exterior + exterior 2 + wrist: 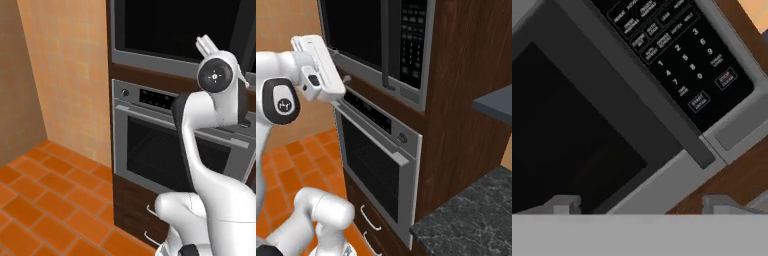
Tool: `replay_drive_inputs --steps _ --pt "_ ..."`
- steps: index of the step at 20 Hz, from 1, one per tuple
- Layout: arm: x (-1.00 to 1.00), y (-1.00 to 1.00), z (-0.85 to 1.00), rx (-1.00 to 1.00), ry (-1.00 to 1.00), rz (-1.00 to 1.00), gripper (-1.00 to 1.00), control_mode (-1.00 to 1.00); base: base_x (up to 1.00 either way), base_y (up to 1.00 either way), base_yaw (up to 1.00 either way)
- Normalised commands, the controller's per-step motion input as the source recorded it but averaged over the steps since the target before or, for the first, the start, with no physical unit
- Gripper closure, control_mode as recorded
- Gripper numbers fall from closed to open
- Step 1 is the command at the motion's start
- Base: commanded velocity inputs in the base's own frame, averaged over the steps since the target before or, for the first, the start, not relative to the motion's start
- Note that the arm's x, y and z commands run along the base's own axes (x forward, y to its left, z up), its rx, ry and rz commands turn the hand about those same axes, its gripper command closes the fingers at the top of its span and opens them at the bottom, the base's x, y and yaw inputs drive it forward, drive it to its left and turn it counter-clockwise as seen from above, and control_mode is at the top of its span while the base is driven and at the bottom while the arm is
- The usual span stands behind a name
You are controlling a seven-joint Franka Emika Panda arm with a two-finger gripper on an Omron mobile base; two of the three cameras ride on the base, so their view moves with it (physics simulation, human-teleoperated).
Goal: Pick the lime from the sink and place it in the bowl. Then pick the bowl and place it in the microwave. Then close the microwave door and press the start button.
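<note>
Microwave door [577,125] shut, close ahead of the spread claw [644,205].

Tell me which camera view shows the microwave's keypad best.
The hand view: the keypad sits close, tilted, with digits and button labels distinct. The right base view shows the keypad at a slant as a dark strip with tiny marks. The left base view gives the microwave front, with no keypad visible.

In the right base view the microwave [376,40] sits at the upper middle of the frame with its door [353,30] left of the keypad [411,42], directly above the oven [376,160], while the surface [466,220] lies at the lower right.
</note>
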Motion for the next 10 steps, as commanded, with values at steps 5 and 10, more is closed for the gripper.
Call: replay_drive_inputs --steps 5,10 --pt "-0.85 0.08 0.0 -0.43 0.22 0.06 1.0 -1.0 0.0 0.0 0.0" --pt "-0.87 0.0 0.0 -0.45 0.02 0.0 1.0 -1.0 0.0 0.0 0.0"
